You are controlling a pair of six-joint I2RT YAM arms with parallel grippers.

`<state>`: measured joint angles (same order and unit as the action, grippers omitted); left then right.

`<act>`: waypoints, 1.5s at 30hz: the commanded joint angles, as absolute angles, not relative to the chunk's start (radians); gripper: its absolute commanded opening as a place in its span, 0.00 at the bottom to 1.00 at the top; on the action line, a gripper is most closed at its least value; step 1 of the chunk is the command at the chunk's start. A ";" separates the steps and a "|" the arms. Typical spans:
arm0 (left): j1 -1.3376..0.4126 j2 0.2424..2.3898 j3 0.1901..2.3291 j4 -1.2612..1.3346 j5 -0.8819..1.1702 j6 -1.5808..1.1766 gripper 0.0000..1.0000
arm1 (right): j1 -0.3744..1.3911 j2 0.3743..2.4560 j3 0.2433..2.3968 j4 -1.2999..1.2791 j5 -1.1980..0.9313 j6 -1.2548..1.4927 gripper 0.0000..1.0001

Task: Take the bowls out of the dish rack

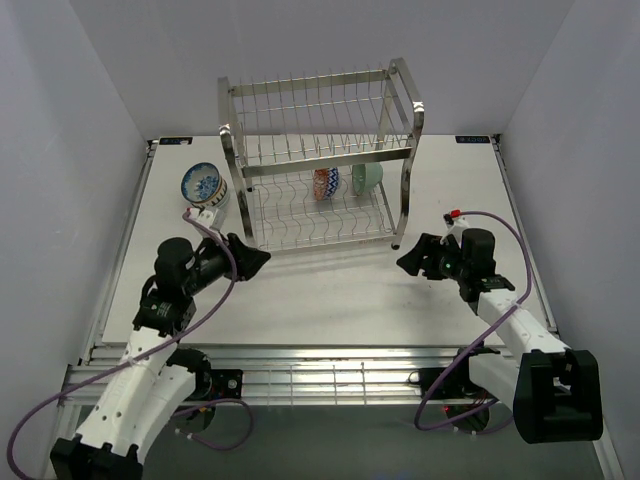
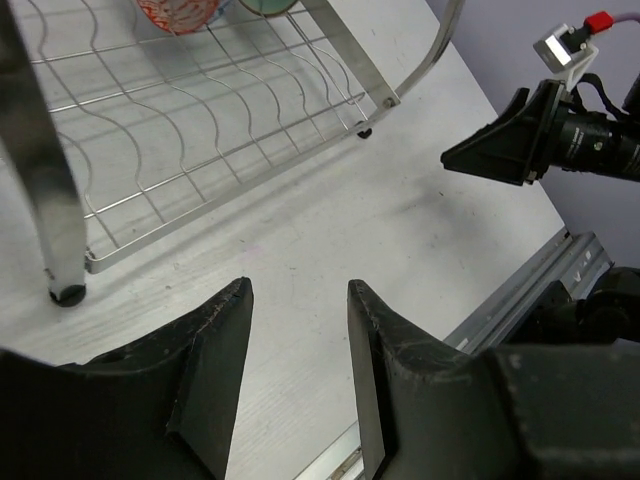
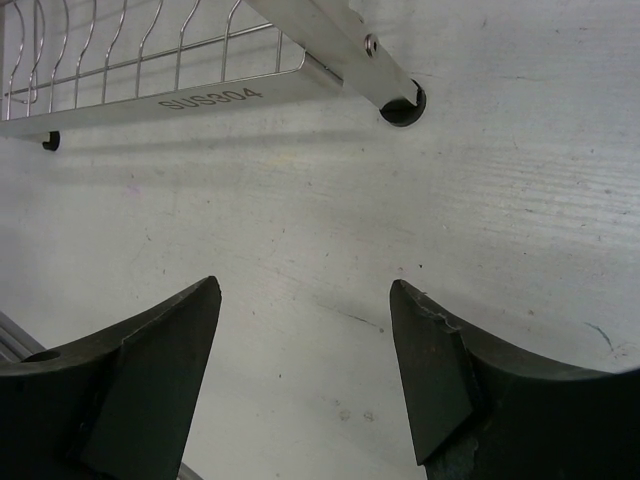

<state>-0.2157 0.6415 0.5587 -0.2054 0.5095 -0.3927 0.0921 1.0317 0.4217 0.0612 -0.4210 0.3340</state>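
Observation:
The steel dish rack (image 1: 325, 161) stands at the back middle of the table. On its lower tier a red-blue patterned bowl (image 1: 327, 184) and a mint green bowl (image 1: 367, 177) stand on edge; both show at the top of the left wrist view (image 2: 180, 12) (image 2: 265, 5). A blue-and-white bowl (image 1: 203, 185) sits on the table left of the rack. My left gripper (image 1: 258, 260) (image 2: 298, 290) is part open and empty, by the rack's front left post. My right gripper (image 1: 408, 262) (image 3: 305, 290) is open and empty, near the front right post foot (image 3: 403, 105).
The white table (image 1: 330, 295) has grey walls on the left, right and back. The rack's upper tier (image 1: 315, 100) holds nothing I can see. A metal rail (image 1: 300, 372) runs along the near edge. The right gripper shows in the left wrist view (image 2: 480, 158).

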 commanded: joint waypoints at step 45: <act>-0.598 1.785 0.885 0.834 -0.028 -0.391 0.57 | 0.078 1.078 0.408 0.178 -0.499 0.365 0.97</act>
